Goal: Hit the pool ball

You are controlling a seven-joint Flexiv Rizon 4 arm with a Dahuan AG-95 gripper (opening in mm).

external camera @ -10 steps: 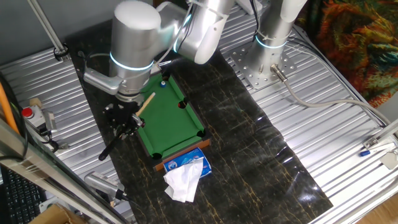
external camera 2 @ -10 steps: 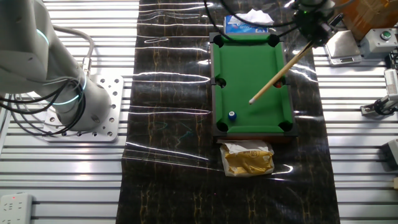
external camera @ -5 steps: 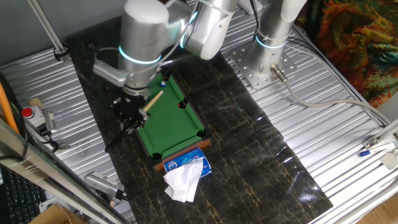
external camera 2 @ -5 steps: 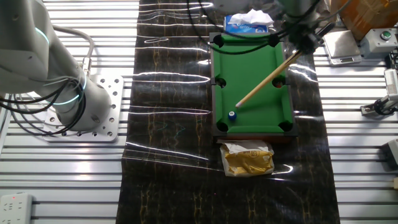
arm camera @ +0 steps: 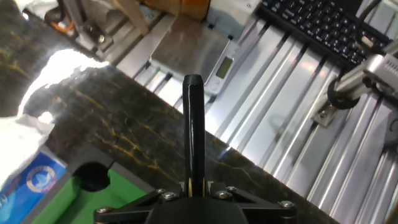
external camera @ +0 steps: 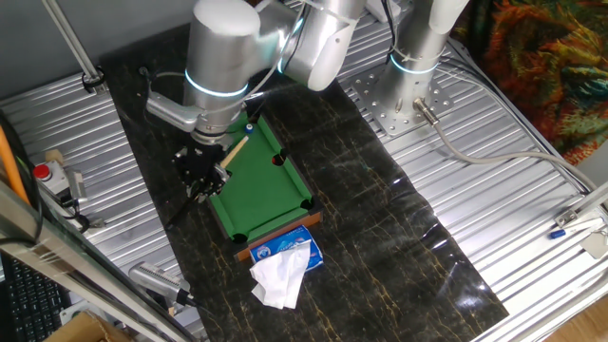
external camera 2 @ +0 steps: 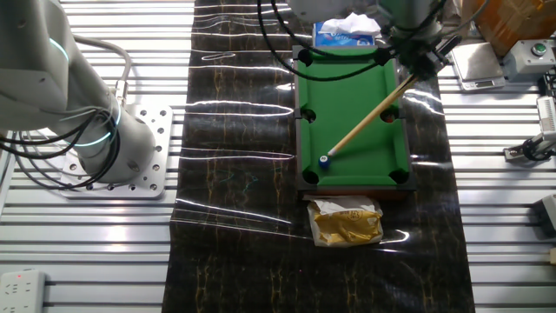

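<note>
A small green pool table (external camera 2: 352,104) lies on the dark mat; it also shows in the one fixed view (external camera: 258,182). A blue ball (external camera 2: 323,161) sits near a corner pocket, seen by the arm in the one fixed view (external camera: 249,126). My gripper (external camera 2: 423,59) hangs over the table's long rail (external camera: 201,173) and is shut on a wooden cue (external camera 2: 369,113). The cue slants down across the felt and its tip reaches the blue ball. In the hand view my gripper (arm camera: 193,186) holds the cue's black butt (arm camera: 193,124), which points away from the table.
A blue tissue pack (external camera: 285,249) lies at one end of the table and a yellow-brown bag (external camera 2: 347,222) at the other. A scale (arm camera: 193,53) and a keyboard (arm camera: 323,25) lie beyond the mat.
My gripper has slid along the table and pushed the cue forward. Its tip went from mid-felt to the blue ball. The ball has not visibly moved.
</note>
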